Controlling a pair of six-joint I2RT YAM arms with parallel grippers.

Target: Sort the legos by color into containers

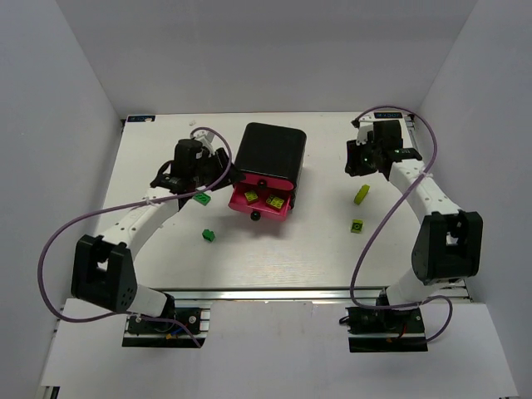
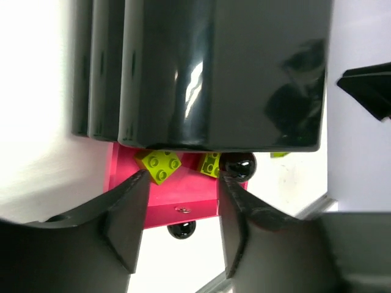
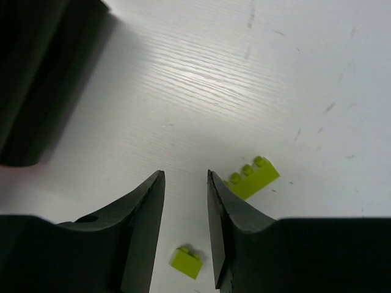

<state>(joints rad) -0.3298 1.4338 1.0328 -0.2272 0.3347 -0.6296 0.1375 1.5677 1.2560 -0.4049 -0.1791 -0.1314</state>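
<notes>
A white table seen from above, with two robot arms mounted at its near edge. A black box with rounded corners stands at the back centre. One pink drawer is pulled out from it toward the arms. Two yellow-green bricks lie inside the drawer, one on the left and one on the right. A round black knob sits on the drawer's front.

The left claw hangs just beside the drawer's left side. Its jaws are spread apart and grasp nothing. Its wrist camera looks between the fingers at the drawer and the bricks within.

Two green bricks lie on the table to the left of the drawer. One is close to the left arm and the other is nearer the front edge.

The right claw hovers over the table on the right, well apart from the box. It is released and empty. A long yellow-green brick lies just beside its right finger. A small yellow-green brick lies on the table beneath the gap between the fingers.
</notes>
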